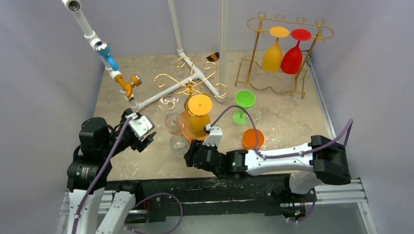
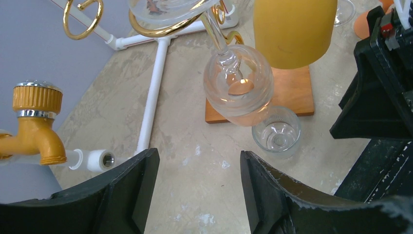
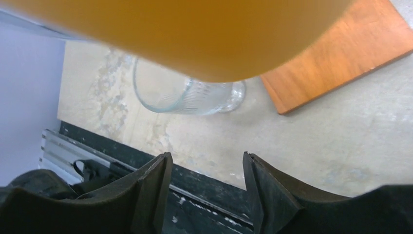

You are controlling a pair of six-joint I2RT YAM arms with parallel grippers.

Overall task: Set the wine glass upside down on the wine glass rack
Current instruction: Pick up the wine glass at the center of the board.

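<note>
Yellow wine glass (image 1: 199, 117): inverted at the gold rack (image 1: 185, 83) in mid table, foot uppermost among the scrolls, bowl over the wooden base (image 2: 292, 92). Whether the rack bears its weight cannot be told.

Clear wine glass (image 2: 238, 87): hangs inverted from the same rack, just left of the yellow one. A tumbler (image 2: 277, 132) stands upright on the table (image 1: 289, 113), near side of the base.

Right gripper (image 3: 207, 165): just near of the yellow glass, below its bowl; fingers spread, only table between them, nothing gripped.

Left gripper (image 2: 199, 165): left of the clear glass, apart from it; fingers spread, nothing gripped.
</note>
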